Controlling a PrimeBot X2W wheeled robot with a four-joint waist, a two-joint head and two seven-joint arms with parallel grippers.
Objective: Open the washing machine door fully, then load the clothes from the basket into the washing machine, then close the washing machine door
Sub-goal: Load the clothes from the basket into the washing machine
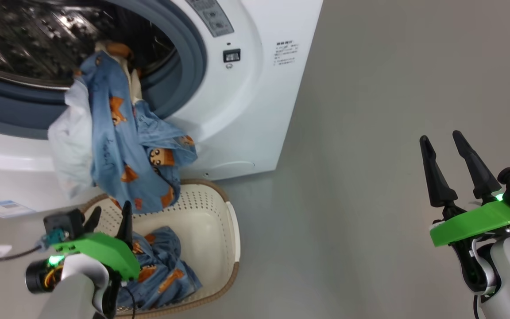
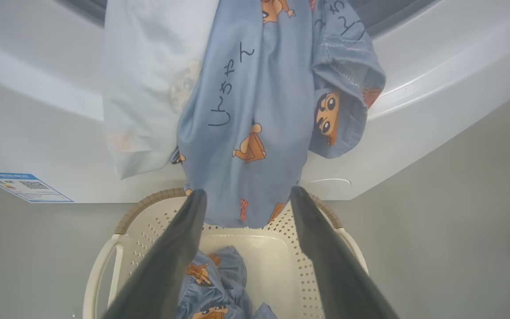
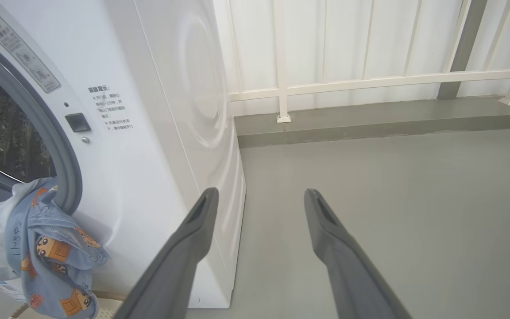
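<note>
I have the washing machine across the upper left of my head view, its drum mouth open. Its writing is small: a grey warning strip by the rubber ring, a block of printed characters right of the latch socket, and a blue label sticker low on the front. None of it is sharp enough for me to read. Right of the machine the grey floor runs open to a white railing on a low kerb.

The clothes hang out of the drum over the ring, light blue with orange-brown cartoon figures and black Japanese handwriting, white cloth alongside. Their hem drops to the basket, just before the machine's foot, with more blue cloth inside.

My left gripper hovers over the basket, fingers spread wide, holding nothing. Whether its tips brush the hem I cannot tell. My right gripper hangs over open floor, equally wide and empty.
</note>
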